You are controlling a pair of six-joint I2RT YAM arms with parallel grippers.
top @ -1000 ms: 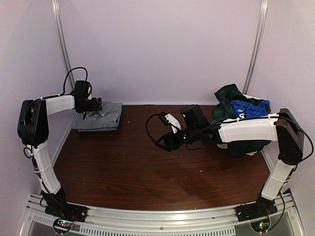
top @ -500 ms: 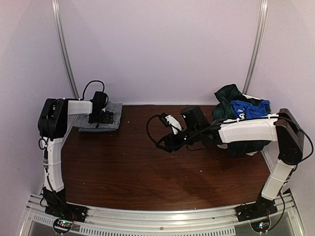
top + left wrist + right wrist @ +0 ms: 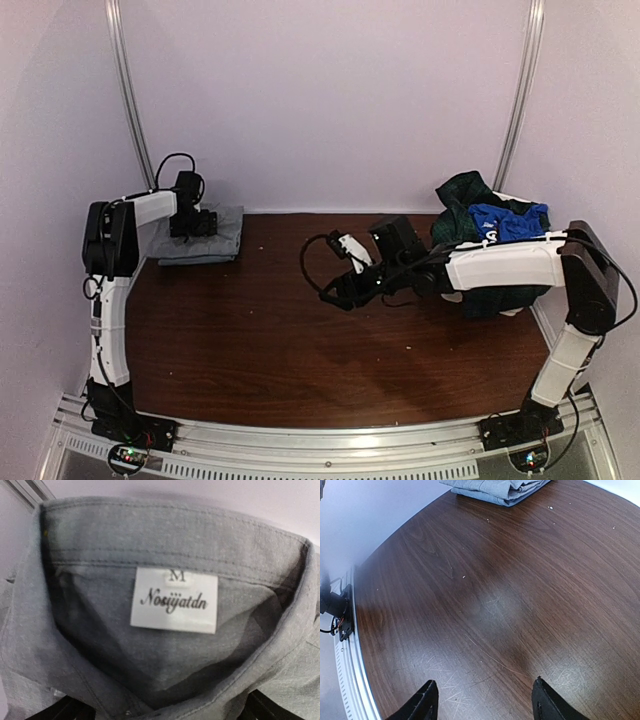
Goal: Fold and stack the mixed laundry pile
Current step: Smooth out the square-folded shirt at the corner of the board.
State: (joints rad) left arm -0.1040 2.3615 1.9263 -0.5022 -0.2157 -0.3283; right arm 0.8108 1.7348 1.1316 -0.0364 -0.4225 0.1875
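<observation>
Hovering over the table [image 3: 495, 580], your right gripper [image 3: 485, 681] is partly open and empty, while your left gripper [image 3: 200, 222], spread wide, faces the grey shirt [image 3: 175, 540] collar.

Left arm [image 3: 105, 240] over the last second. I see its elbow, a second ago swung far out to the left, now drawn in and standing nearly upright above the base. The left end effector [image 3: 192, 222] moved onto the middle of the folded grey stack [image 3: 218, 240], then back a little. The stack's middle now lies beneath it.
</observation>
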